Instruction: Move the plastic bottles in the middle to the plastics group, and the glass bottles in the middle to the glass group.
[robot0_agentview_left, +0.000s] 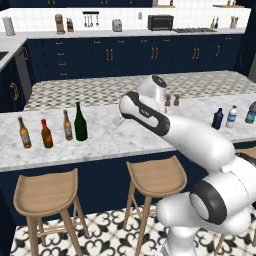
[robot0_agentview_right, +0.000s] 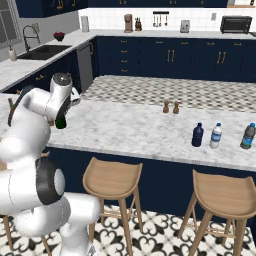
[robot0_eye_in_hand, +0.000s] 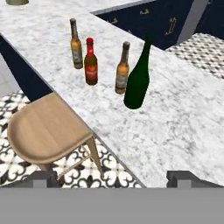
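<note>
I see the green wine bottle (robot0_eye_in_hand: 138, 81) standing upright on the marble counter (robot0_eye_in_hand: 183, 118), long axis vertical, neck up, just beside an amber beer bottle (robot0_eye_in_hand: 122, 70). The red-topped bottle (robot0_eye_in_hand: 90, 63) and the other beer bottle (robot0_eye_in_hand: 76, 45) stand upright in the same row, near the counter edge above a wooden stool (robot0_eye_in_hand: 43, 131). The navy bottle (robot0_agentview_left: 217, 119) stands upright well apart, beside the clear water bottle (robot0_agentview_left: 231, 116) and teal bottle (robot0_agentview_left: 251, 112). My gripper (robot0_eye_in_hand: 111, 177) is wide open, holding nothing, hanging clear of the bottles.
</note>
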